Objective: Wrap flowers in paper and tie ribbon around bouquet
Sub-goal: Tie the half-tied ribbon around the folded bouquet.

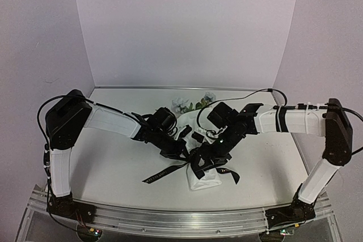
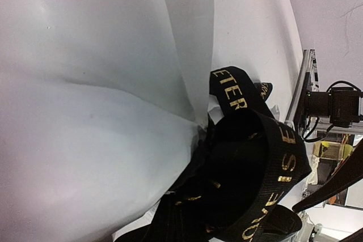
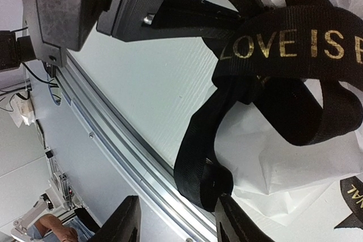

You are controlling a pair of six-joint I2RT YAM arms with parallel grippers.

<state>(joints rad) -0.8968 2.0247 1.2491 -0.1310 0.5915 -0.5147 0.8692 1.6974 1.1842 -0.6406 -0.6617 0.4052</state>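
Note:
The bouquet lies on the table with its flowers [image 1: 191, 105] pointing away from me and the white paper [image 1: 205, 183] toward me. The black ribbon [image 1: 168, 172] with gold lettering is looped around the paper, and one tail trails left. My left gripper [image 1: 180, 150] is down at the wrap, shut on the ribbon [image 2: 249, 157], with paper [image 2: 91, 111] filling its view. My right gripper [image 3: 178, 198] stands open beside it. A folded loop of ribbon [image 3: 204, 182] hangs between its fingers [image 3: 238, 222], close to the right one. The lettered band [image 3: 283, 49] runs back to the left gripper's tips.
An aluminium rail [image 1: 181, 219] runs along the table's near edge, just below the paper's end, and shows close under the right gripper [image 3: 113, 117]. White walls close off the back and sides. Both arms meet over the table's centre.

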